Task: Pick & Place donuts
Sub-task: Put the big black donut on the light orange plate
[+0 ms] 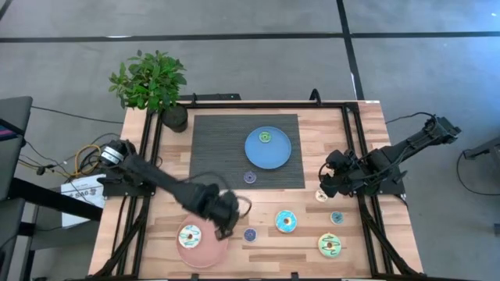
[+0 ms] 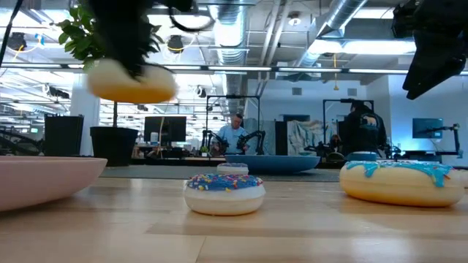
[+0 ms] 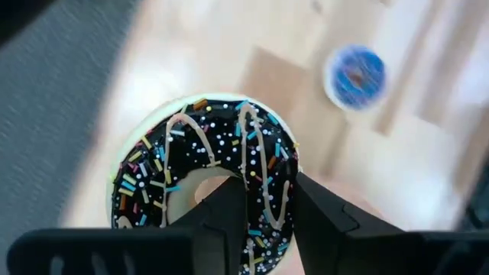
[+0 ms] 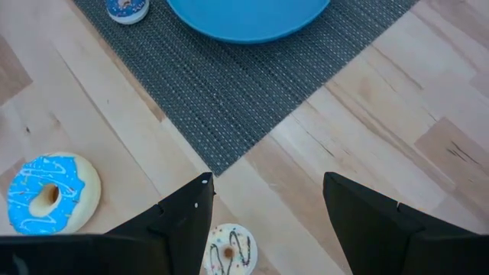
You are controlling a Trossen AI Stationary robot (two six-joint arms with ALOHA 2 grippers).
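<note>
My left gripper [image 1: 226, 223] is shut on the dark brown donut [image 3: 206, 176], which hangs above the table [image 2: 131, 82] beside the pink plate [image 1: 209, 251]. A white donut [image 1: 190, 236] lies on that plate. A small blue donut [image 1: 250, 234], a large blue donut [image 1: 286, 221], a green donut [image 1: 330, 246] and a small teal donut [image 1: 337, 218] lie flat on the wood. A small green donut [image 1: 266, 137] lies on the blue plate [image 1: 277, 156], and a small purple one [image 1: 249, 177] on the mat. My right gripper [image 1: 331, 181] is open and empty above a small cream donut [image 4: 229, 250]. My left gripper holds the dark brown donut by one side of its ring [image 3: 269, 200], pinched between one finger in the hole [image 3: 228, 214] and one outside the rim [image 3: 325, 214]. The fingers come from above, pointing down. The donut hangs about level, icing up, clear of the table.
A dark woven mat [image 1: 211, 148] covers the table's far middle. A potted plant [image 1: 152, 86] stands at the far left corner. Black rails [image 1: 355, 140] run along both table sides. A person shows far off in the room behind [image 2: 235, 131].
</note>
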